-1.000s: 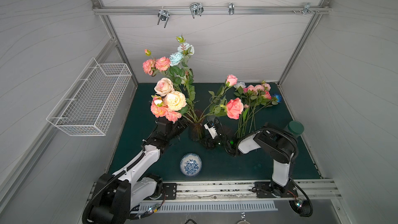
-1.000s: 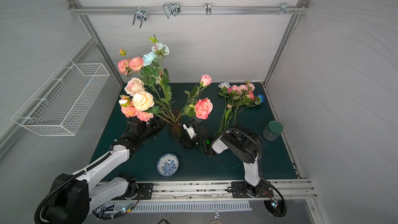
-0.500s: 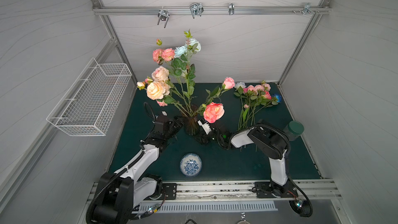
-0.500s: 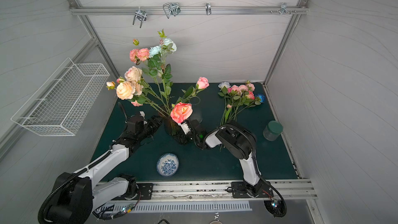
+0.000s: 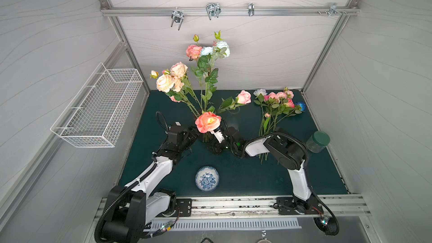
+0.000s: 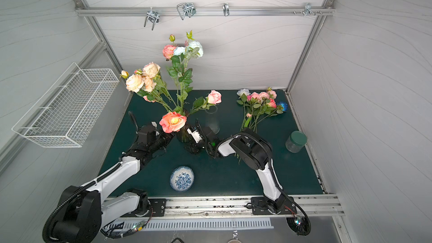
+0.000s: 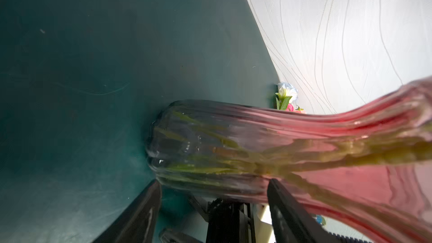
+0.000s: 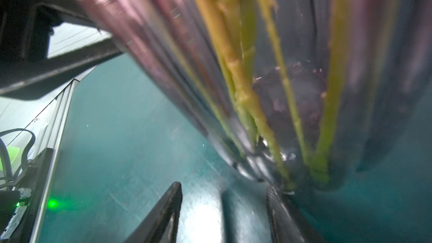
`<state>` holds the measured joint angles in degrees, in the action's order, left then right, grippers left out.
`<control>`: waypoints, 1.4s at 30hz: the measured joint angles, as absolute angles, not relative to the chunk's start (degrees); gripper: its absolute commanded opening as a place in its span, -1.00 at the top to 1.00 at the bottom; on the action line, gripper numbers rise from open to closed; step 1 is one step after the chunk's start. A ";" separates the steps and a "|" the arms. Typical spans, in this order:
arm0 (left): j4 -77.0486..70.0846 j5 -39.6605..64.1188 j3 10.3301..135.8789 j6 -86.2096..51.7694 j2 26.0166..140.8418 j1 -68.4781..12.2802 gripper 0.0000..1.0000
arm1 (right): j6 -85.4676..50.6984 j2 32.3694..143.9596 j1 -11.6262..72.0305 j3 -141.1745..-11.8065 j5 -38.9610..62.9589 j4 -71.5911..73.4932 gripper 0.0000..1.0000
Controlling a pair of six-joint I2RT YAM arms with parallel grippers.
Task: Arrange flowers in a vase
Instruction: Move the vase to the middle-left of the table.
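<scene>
- Swung up from a lean toward the left arm, the flowers (image 5: 211, 75) in the vase (image 6: 183, 136) now stand near upright. The coral rose (image 5: 207, 122) has crossed from the right arm's side to hang over the vase mouth.
- Nearest the robot's base, a bowl (image 5: 207, 178) sits on the green counter (image 5: 245, 174), apart from both arms.
- At mid-counter both arms close in on the vase from either side.
- The left end effector (image 7: 214, 182) has its jaws wide with nothing clamped between them. The vase's lower body lies across just beyond its fingertips, and contact cannot be told.
- The right end effector (image 8: 224, 185) has its jaws apart over bare counter and grips nothing. The vase foot sits just beside one fingertip.
- Farther back on the right, loose stems (image 5: 274, 106) lie flat on the counter, well apart from the vase, one deep blue head among them. A green-lidded jar (image 5: 318, 141) stands near their cut ends.
- Farthest back, the tallest pink, pale blue and white heads rise against the rear wall.
- The job looks past halfway. Coral, pink, peach and pale heads are in the vase. The step in hand appears to be turning it, and the loose stems are still to go in.
</scene>
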<state>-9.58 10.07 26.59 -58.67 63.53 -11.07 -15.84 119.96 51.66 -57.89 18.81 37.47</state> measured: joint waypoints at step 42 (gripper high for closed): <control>19.51 4.49 26.55 -57.25 40.60 -10.55 -0.49 | -15.66 136.81 50.43 -87.48 21.78 26.61 -0.21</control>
